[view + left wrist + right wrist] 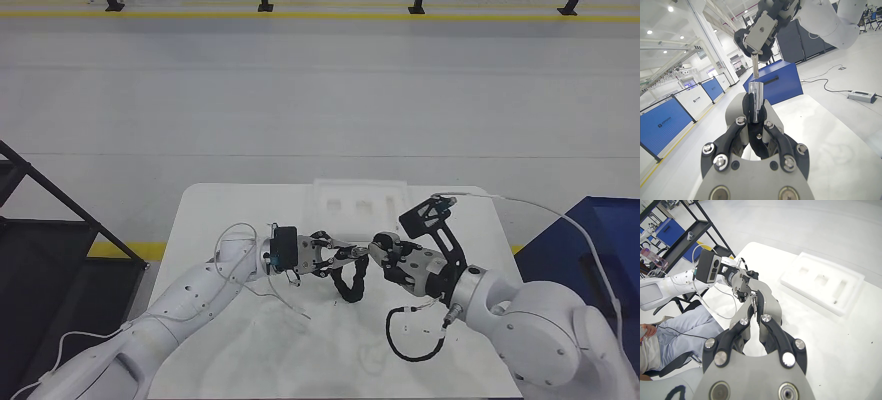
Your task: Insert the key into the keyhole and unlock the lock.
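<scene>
My left gripper (755,108) is shut on the lock, a chrome cylinder (755,98) on a black body, held above the table's middle. In the top view the lock's black loop (350,287) hangs below the left gripper (335,256). My right gripper (754,306) is shut on the key (754,302) and faces the left one. Seen from the left wrist, the key (755,66) points at the cylinder's end, its tip a small gap short of it. In the top view the right gripper (377,250) nearly meets the left.
A white foam tray (360,198) (821,283) with three recesses lies at the table's far edge. A blue box (600,235) stands off the table's right side, a black rack (40,250) off its left. A black cable (415,340) loops under the right arm.
</scene>
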Tool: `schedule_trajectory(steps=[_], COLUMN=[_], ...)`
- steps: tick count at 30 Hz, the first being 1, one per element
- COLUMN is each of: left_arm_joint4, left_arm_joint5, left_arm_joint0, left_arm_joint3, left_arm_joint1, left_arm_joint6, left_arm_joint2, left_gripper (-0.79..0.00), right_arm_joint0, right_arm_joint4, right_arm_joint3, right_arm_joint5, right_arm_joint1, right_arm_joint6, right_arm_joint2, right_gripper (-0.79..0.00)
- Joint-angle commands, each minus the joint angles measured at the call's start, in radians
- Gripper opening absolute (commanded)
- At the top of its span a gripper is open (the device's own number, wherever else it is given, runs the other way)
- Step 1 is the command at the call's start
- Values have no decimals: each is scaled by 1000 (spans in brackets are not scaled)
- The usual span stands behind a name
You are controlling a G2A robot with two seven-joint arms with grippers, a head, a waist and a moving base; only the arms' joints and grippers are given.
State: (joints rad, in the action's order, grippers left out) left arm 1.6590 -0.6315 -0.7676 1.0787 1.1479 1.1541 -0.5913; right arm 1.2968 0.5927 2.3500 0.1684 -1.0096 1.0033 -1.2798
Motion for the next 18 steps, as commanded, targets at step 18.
schedule_trajectory(steps=[18], left_arm_joint4=[33], left_arm_joint5=[-12], left_arm_joint0=[-1], left_arm_joint3=[-9], left_arm_joint1=[11], left_arm_joint6=[9], left_arm_joint2=[-13], left_gripper=[-785], right_arm_joint0=[-8], right_arm_joint4=[6], right_arm_joint3=[0], right_arm_joint5=[17], right_arm_joint1=[-1], right_arm_joint6=[18], right_arm_joint2=[8], right_gripper=[-785])
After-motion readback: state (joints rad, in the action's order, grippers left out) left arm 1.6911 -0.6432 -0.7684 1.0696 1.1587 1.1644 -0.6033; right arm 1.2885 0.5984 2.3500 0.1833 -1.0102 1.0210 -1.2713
